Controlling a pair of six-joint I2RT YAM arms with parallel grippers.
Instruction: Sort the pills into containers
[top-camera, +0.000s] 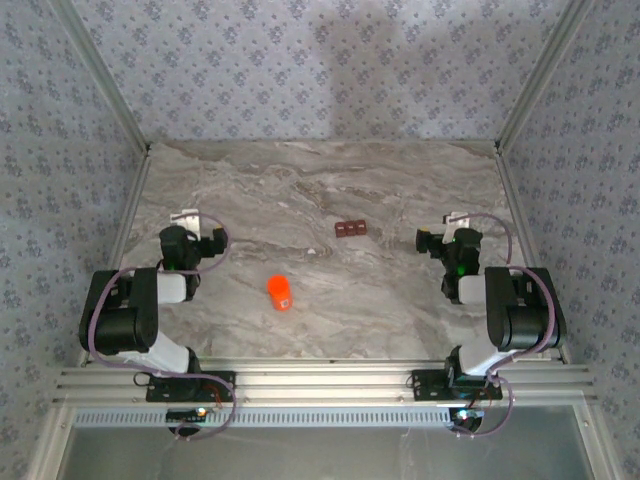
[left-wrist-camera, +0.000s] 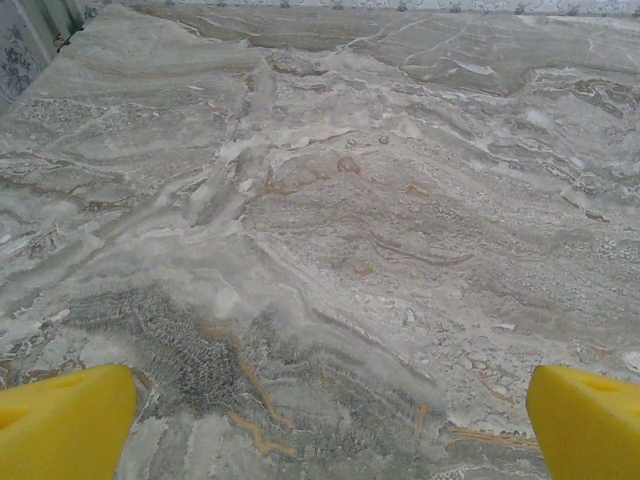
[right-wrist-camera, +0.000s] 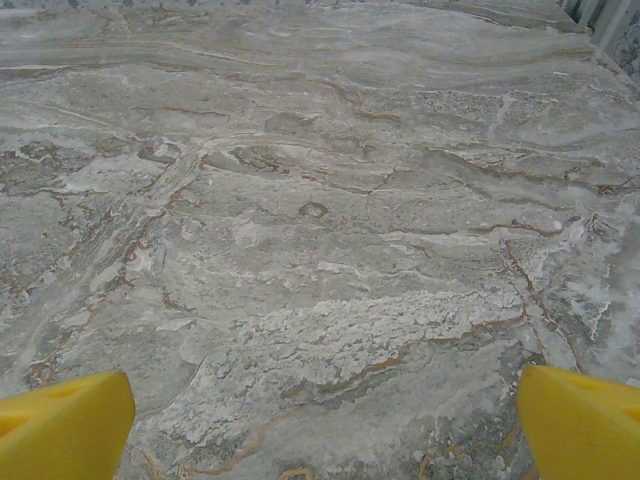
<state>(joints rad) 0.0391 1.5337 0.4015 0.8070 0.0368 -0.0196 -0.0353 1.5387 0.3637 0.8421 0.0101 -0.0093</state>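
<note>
Yellow fingertips (left-wrist-camera: 60, 425) sit at the bottom corners of my left wrist view, far apart, so my left gripper (left-wrist-camera: 330, 430) is wide open with nothing held between its jaws. My right gripper (right-wrist-camera: 325, 425) looks the same: its yellow tips are spread wide and hold nothing. Both arms sit folded near their bases, one on each side of the grey and white marble table (top-camera: 320, 170). I think the job has not really begun. From above I see a small bright orange round bottle (top-camera: 280, 292) standing near the middle of the table, a bit closer to my left arm. The containers (top-camera: 351, 229), a little dark reddish-brown strip of joined square boxes, lie flat farther back and a bit to the right, well apart from the bottle and from both grippers. The strip is too small for me to tell if anything is in its boxes. Where the pills are I cannot tell; my guess is that they are inside the bottle. My next move, I think, is to reach one gripper to the bottle, close on it gently and keep it upright, so the pills can later come out near the strip. It is round and light, so it may tip or roll if I bump it.
</note>
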